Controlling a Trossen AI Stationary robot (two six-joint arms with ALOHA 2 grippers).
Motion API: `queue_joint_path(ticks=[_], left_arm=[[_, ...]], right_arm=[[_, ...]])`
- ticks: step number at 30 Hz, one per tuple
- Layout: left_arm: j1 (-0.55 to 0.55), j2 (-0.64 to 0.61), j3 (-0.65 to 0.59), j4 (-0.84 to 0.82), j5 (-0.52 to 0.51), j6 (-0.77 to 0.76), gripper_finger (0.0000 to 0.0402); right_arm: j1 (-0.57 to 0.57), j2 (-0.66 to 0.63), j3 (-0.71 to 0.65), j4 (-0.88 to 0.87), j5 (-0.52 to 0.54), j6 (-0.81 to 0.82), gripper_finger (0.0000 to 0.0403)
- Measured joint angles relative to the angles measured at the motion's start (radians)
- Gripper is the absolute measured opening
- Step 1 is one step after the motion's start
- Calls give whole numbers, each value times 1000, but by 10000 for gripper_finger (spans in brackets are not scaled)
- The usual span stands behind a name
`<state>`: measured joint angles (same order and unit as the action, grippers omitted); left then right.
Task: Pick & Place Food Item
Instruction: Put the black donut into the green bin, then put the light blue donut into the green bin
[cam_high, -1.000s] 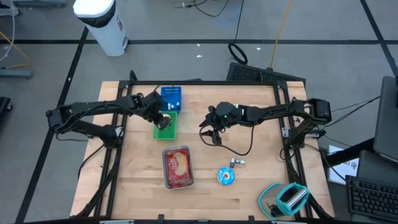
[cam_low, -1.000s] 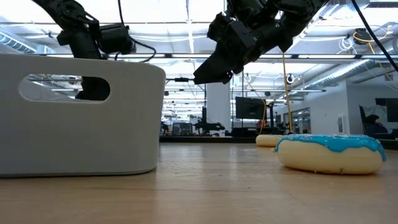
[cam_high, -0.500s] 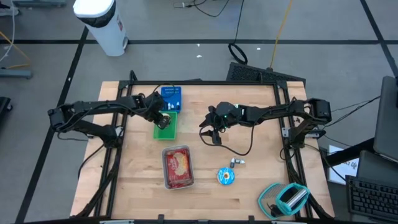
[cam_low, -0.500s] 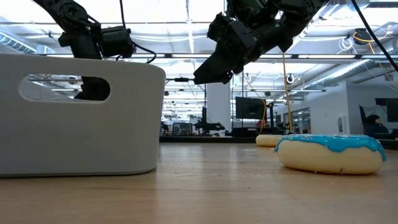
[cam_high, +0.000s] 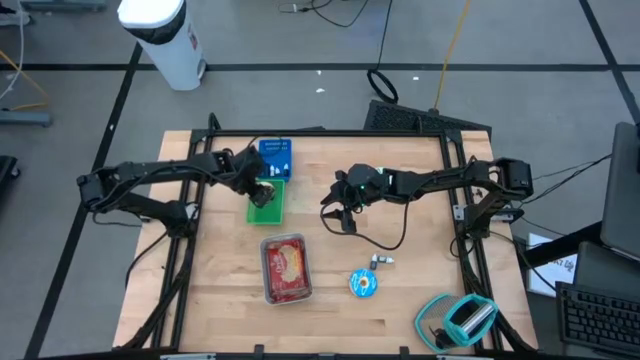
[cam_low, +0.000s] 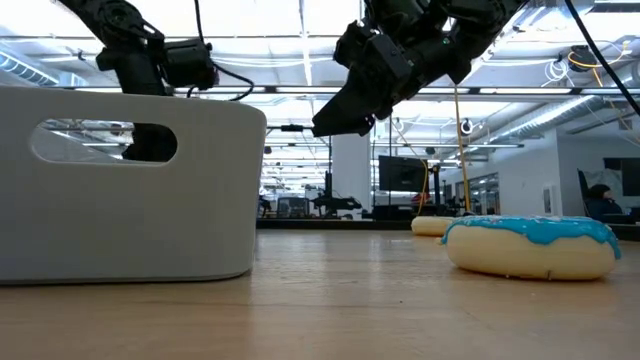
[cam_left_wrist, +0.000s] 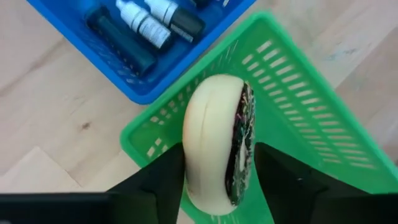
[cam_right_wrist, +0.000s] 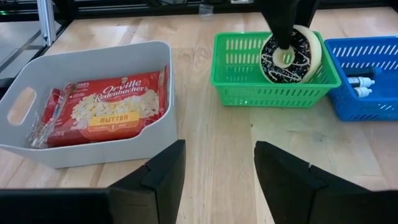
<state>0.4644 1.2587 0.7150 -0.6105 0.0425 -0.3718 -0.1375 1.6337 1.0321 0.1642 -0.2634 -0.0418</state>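
Note:
A chocolate-iced donut (cam_left_wrist: 214, 143) stands on its edge in the green basket (cam_left_wrist: 298, 106), at the far left of the table (cam_high: 265, 190). My left gripper (cam_left_wrist: 219, 146) hangs over the basket, open, with one finger beside each flat face of the donut. My right gripper (cam_high: 335, 215) hovers open and empty above the table's middle, facing the basket. A blue-iced donut (cam_high: 363, 283) lies flat on the table near the front. My left gripper comes down from above with a finger (cam_right_wrist: 283, 31) before the donut's iced face (cam_right_wrist: 298, 59) and the other at its pale underside (cam_left_wrist: 196, 149). The donut stands on edge in the basket. Whether the fingers touch it, I cannot tell.
A blue basket (cam_high: 277, 157) of small bottles stands just beyond the green one. A white bin (cam_high: 286, 268) holding a popcorn packet sits in front of it. A small piece (cam_high: 382, 262) lies near the blue donut, and a teal object (cam_high: 460, 320) sits at the front right corner.

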Motion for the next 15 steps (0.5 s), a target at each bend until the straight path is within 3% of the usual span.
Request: queue_joint_path(ticks=[8,12,15], left_arm=[[0,0,117,-88,-10,61,209],[0,-1,169,-93,-26,63,209],[0,-1,194,-90,-26,61,209]], right_arm=[[0,0,0,-58,0,0,179],[-11,-24,0,-164,7,-13,180],[-21,-54,1,-278,75,-23,177]])
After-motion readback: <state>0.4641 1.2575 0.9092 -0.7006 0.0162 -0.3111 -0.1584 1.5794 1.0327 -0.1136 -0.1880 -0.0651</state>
